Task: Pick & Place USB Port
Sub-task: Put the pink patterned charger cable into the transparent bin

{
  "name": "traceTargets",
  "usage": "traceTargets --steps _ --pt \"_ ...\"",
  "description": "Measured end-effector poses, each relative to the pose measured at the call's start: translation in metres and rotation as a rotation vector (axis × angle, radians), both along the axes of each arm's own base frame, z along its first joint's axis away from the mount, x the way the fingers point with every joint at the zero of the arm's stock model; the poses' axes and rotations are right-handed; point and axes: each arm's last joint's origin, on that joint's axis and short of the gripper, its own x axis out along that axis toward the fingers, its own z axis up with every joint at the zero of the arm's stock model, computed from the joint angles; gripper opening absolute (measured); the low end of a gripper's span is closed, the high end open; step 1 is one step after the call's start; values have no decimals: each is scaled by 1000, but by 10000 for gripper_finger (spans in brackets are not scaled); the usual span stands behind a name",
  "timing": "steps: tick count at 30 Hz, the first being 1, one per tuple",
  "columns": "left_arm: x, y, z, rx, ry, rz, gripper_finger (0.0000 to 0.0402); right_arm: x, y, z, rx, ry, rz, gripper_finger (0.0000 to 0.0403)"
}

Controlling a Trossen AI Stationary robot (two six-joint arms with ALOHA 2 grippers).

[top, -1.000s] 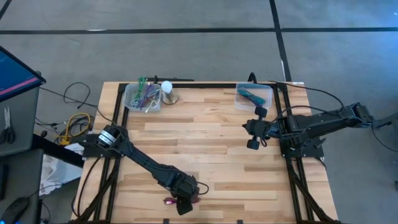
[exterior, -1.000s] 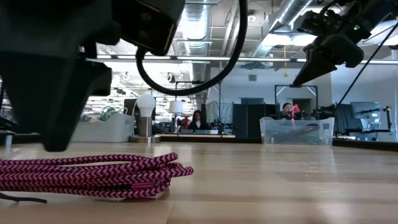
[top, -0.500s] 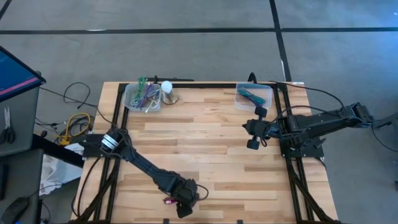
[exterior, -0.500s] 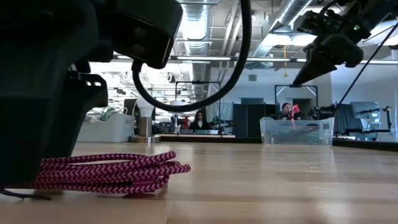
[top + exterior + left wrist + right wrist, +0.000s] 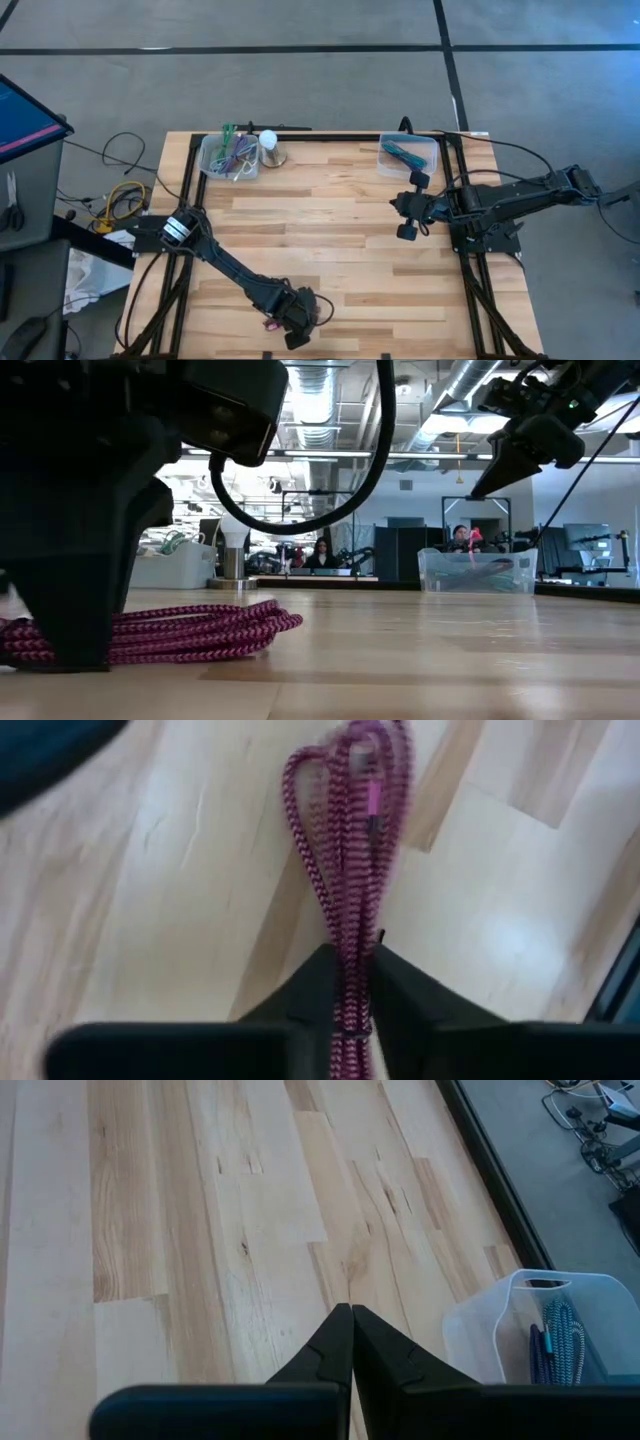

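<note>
Spanning the whole scene, the wooden table (image 5: 330,230) carries a clear bin (image 5: 229,156) of cables and a light bulb (image 5: 268,141) at its far left, and a second clear bin (image 5: 408,155) with blue cables at its far right. Down at the near edge, the left gripper (image 5: 352,1000) has its fingers pinched in on the coiled pink braided cable (image 5: 350,850), whose loops lie on the wood just beyond the fingertips. Over the right side, raised off the wood, the right gripper (image 5: 350,1342) waits with its fingers pressed together and nothing between them.
</note>
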Motion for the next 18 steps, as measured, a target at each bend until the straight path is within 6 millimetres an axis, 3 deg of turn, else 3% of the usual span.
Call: traceTargets --steps 3,8,18 --pt "1 0 0 7 -12 9 20 0 0 0 0 0 0 0" --pt "2 0 7 2 -45 5 19 0 0 0 0 0 0 0" --pt "5 28 60 149 -233 52 15 0 0 0 0 1 1 0"
